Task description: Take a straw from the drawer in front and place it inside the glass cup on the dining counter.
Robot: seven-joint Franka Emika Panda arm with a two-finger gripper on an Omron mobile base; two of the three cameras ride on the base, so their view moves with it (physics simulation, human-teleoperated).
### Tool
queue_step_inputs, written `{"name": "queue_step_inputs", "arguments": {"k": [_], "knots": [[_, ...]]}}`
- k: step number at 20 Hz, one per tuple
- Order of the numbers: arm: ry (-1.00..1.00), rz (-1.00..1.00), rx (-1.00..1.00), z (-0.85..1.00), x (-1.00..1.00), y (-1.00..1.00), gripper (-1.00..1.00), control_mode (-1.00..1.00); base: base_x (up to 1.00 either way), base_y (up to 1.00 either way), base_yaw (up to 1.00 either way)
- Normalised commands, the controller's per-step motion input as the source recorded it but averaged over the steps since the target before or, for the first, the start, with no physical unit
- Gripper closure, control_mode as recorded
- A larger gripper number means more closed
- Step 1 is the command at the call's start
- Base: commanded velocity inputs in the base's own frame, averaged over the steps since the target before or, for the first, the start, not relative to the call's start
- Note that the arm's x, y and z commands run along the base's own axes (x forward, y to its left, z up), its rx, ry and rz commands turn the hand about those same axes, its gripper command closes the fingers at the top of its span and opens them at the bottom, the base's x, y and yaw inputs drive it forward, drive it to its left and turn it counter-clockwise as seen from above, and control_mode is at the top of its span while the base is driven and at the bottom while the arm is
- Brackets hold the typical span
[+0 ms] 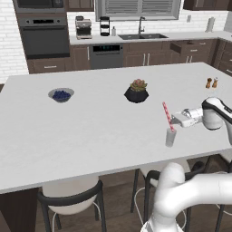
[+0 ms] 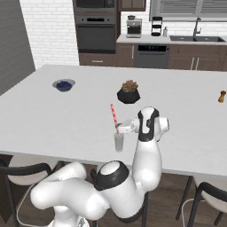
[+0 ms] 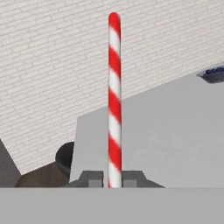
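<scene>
Left base view shows the hand (image 1: 176,119) closed on the straw (image 1: 167,115) directly above the glass cup (image 1: 170,137) on the counter (image 1: 90,127), its long axis tilted, lower end near the cup's mouth.

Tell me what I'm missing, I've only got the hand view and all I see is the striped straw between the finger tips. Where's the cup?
Observer: The glass cup stands on the dining counter near its front edge, right under the gripper.
Operator: Is the straw in it yet?
Observer: The straw leans above the cup with its lower end at the rim; whether the tip is inside is too small to tell.
Operator: Anything close that I could knock?
Observer: The dark plant pot sits farther back on the counter, apart from the cup.
Operator: And the bowl?
Observer: The blue-filled bowl is far off to the left of the pot.
</scene>
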Motion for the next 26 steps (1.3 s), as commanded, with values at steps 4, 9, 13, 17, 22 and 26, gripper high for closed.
{"name": "queue_step_inputs", "arguments": {"k": [4,9,13,17,22,26], "knots": [[0.00,0.00,0.00,-0.08,0.14,0.00,1.00,-1.00,0.00,0.00,0.00],[0.00,0.00,0.00,-0.12,0.14,0.00,1.00,-1.00,0.00,0.00,0.00],[0.00,0.00,0.00,-0.12,0.12,0.00,1.00,-1.00,0.00,0.00,0.00],[0.00,0.00,0.00,-0.11,0.09,0.00,1.00,-1.00,0.00,0.00,0.00],[0.00,0.00,0.00,-0.11,0.07,0.00,1.00,-1.00,0.00,0.00,0.00],[-0.04,0.00,0.00,-0.09,-0.10,0.00,1.00,-1.00,0.00,0.00,0.00]]}}
